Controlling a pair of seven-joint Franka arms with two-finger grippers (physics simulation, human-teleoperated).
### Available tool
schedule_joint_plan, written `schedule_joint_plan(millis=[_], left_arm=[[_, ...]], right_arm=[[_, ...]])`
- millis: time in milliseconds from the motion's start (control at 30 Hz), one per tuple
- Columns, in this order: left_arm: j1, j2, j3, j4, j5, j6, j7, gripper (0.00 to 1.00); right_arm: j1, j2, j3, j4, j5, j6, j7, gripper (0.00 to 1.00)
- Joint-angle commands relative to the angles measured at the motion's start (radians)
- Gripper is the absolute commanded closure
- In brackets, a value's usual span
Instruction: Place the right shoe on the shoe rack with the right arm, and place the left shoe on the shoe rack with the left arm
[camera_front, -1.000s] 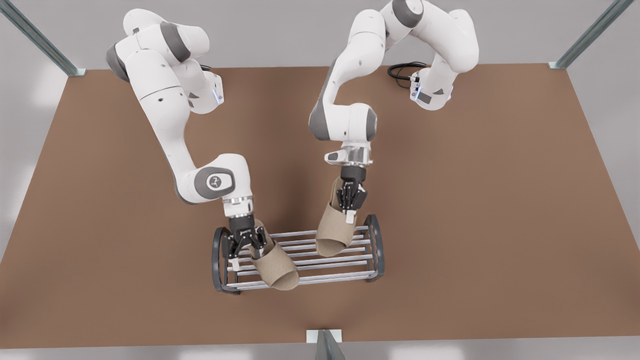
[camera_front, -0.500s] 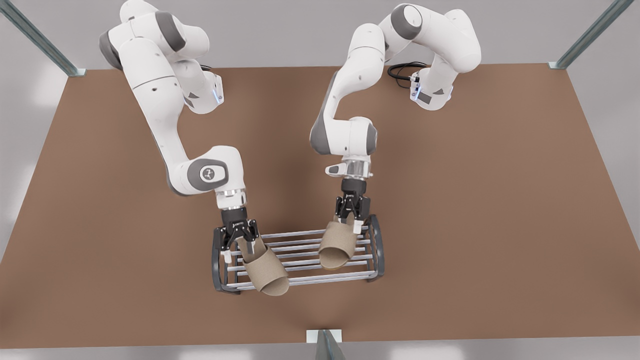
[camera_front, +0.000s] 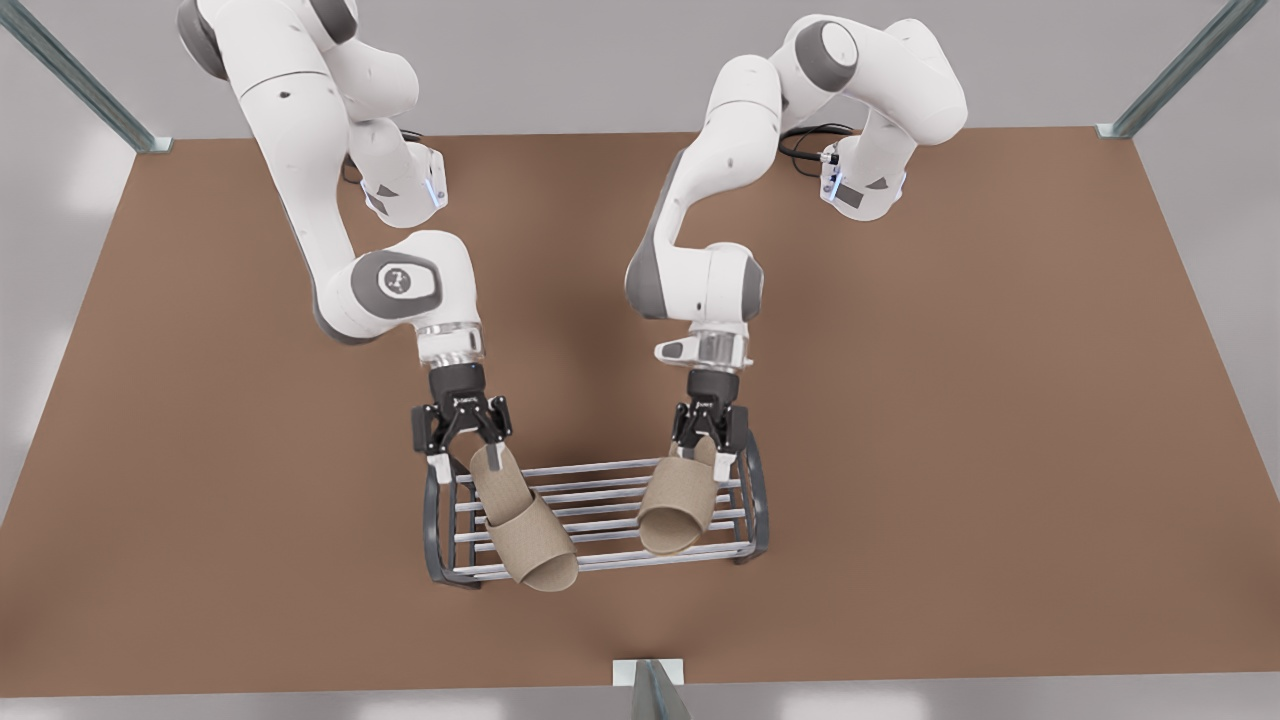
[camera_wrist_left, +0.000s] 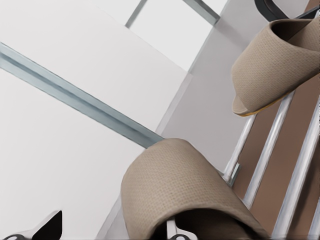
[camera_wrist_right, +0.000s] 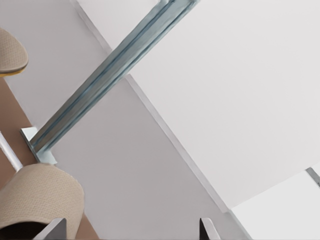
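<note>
Two tan open-toe slippers lie on the shoe rack (camera_front: 757, 500), a dark frame with silver bars (camera_wrist_left: 265, 165). The right shoe (camera_front: 525, 535) (camera_wrist_right: 40, 195) (camera_wrist_left: 275, 60) rests at the front view's left, toe over the front bar. My right gripper (camera_front: 466, 455) (camera_wrist_right: 130, 230) hangs open just behind its heel, holding nothing. The left shoe (camera_front: 675, 505) (camera_wrist_left: 180, 185) (camera_wrist_right: 10, 50) sits at the front view's right. My left gripper (camera_front: 712, 450) is open around its heel, with one fingertip (camera_wrist_left: 50, 227) standing far off to the side.
The rack stands near the front middle of a brown table (camera_front: 950, 400). A black cable (camera_front: 805, 140) lies by the far arm base. A metal post bracket (camera_front: 648, 675) (camera_wrist_right: 37, 150) sits at the front edge. Bare table lies on both sides of the rack.
The right slipper came down flat onto the rack bars. My right gripper let go and pulled up and back from its slipper. My left gripper lowered with its slipper and stays at the heel.
</note>
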Motion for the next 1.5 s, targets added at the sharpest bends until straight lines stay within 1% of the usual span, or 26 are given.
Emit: schedule_joint_plan(millis=[0, 33, 67, 200, 267, 300, 333, 367, 400, 433, 467, 500, 533, 567, 633, 667, 800, 1033, 1133, 1200, 1233, 1267, 1333, 1400, 1433, 1467], left_arm=[[-0.001, -0.002, 0.0, 0.0, 0.021, 0.025, -0.003, 0.0], [-0.001, 0.001, -0.001, 0.005, 0.021, 0.025, -0.003, 0.0], [0.001, 0.003, -0.003, 0.006, 0.02, 0.024, -0.003, 0.0], [0.002, 0.021, -0.01, 0.008, 0.018, 0.015, -0.006, 0.0], [0.002, 0.026, -0.016, 0.006, 0.018, 0.011, -0.008, 0.0], [0.002, 0.029, -0.016, 0.006, 0.02, 0.01, -0.008, 0.0], [0.002, 0.036, -0.016, 0.006, 0.02, 0.01, -0.008, 0.0], [0.002, 0.039, -0.016, 0.008, 0.02, 0.01, -0.008, 0.0], [0.002, 0.044, -0.015, 0.009, 0.02, 0.01, -0.008, 0.0], [0.005, 0.045, -0.015, 0.017, 0.02, 0.01, -0.008, 0.0], [0.013, 0.047, -0.015, 0.032, 0.018, 0.01, -0.008, 0.0], [0.054, 0.055, -0.016, 0.081, 0.018, 0.01, -0.006, 0.0], [0.091, 0.056, -0.018, 0.121, 0.023, 0.011, -0.005, 0.0], [0.107, 0.049, -0.021, 0.138, 0.049, 0.036, -0.002, 0.0], [0.114, 0.032, -0.023, 0.141, 0.092, 0.126, 0.003, 0.0], [0.117, 0.024, -0.023, 0.141, 0.102, 0.133, 0.006, 0.0], [0.117, 0.027, -0.046, 0.141, 0.11, 0.131, 0.003, 0.0], [0.108, -0.004, -0.061, 0.121, 0.148, 0.133, 0.002, 0.0], [-0.081, -0.301, -0.078, -0.164, 0.239, 0.133, -0.027, 0.0], [-0.084, -0.419, -0.046, -0.302, 0.239, 0.133, -0.23, 0.0], [-0.075, -0.455, -0.024, -0.429, 0.24, 0.133, -0.233, 0.0], [0.031, -0.473, -0.058, -0.491, 0.231, 0.133, -0.236, 0.0], [0.258, -0.514, -0.205, -0.457, 0.135, 0.136, -0.485, 0.0], [0.435, -0.488, -0.282, -0.411, -0.31, 0.111, -0.782, 0.0], [0.563, -0.508, -0.4, -0.368, -0.489, -0.008, -0.808, 0.0], [0.724, -0.571, -0.685, -0.311, -0.707, -0.301, -0.802, 0.0]], right_arm=[[-0.084, -0.029, 0.018, 0.02, 0.035, 0.083, -0.065, 0.01], [-0.181, -0.034, 0.001, 0.051, 0.03, 0.249, -0.096, 0.0], [-0.189, -0.051, -0.095, 0.054, 0.023, 0.355, -0.106, 0.0], [-0.218, -0.06, -0.306, 0.045, -0.083, 0.542, -0.202, 0.0], [-0.215, -0.058, -0.304, 0.046, -0.048, 0.527, -0.139, 0.0], [-0.215, -0.054, -0.289, 0.039, 0.102, 0.478, -0.119, 0.0], [-0.239, -0.078, -0.157, -0.003, 0.17, 0.265, -0.111, 0.0], [-0.322, -0.075, -0.08, 0.0, 0.21, 0.218, -0.114, 0.0], [-0.332, -0.075, -0.08, 0.003, 0.225, 0.188, -0.113, 0.0], [-0.33, -0.072, -0.053, 0.019, 0.358, 0.107, -0.117, 0.0], [-0.33, -0.071, 0.003, 0.043, 0.624, -0.036, -0.212, 0.0], [-0.344, -0.072, 0.041, 0.089, 1.053, -0.182, -0.595, 0.0], [-0.399, -0.08, 0.033, 0.103, 1.496, -0.19, -1.037, 0.0], [-0.401, -0.1, -0.011, 0.068, 1.752, -0.296, -1.278, 0.0], [-0.388, -0.166, -0.029, 0.082, 2.171, -0.759, -1.318, 0.0], [-0.382, -0.167, -0.082, 0.14, 2.241, -0.959, -1.324, 0.0], [-0.347, -0.094, -0.178, 0.131, 2.258, -0.99, -1.616, 0.0], [-0.348, -0.086, -0.192, 0.158, 2.261, -0.989, -1.68, 0.0], [-0.347, -0.091, -0.194, 0.252, 2.262, -1.124, -1.532, 0.0], [-0.339, -0.123, -0.195, 0.275, 2.345, -1.194, -1.385, 0.0], [-0.196, -0.124, -0.327, 0.367, 2.334, -1.259, -1.361, 0.0], [-0.189, -0.129, -0.321, 0.385, 2.327, -1.268, -1.363, 0.0], [-0.233, -0.126, -0.246, 0.388, 2.31, -1.271, -1.357, 0.0], [-0.232, -0.134, -0.247, 0.385, 2.311, -1.285, -1.366, 0.0], [-0.226, -0.138, -0.24, 0.391, 2.307, -1.303, -1.358, 0.0], [-0.23, -0.131, -0.243, 0.39, 2.301, -1.291, -1.369, 0.0]])
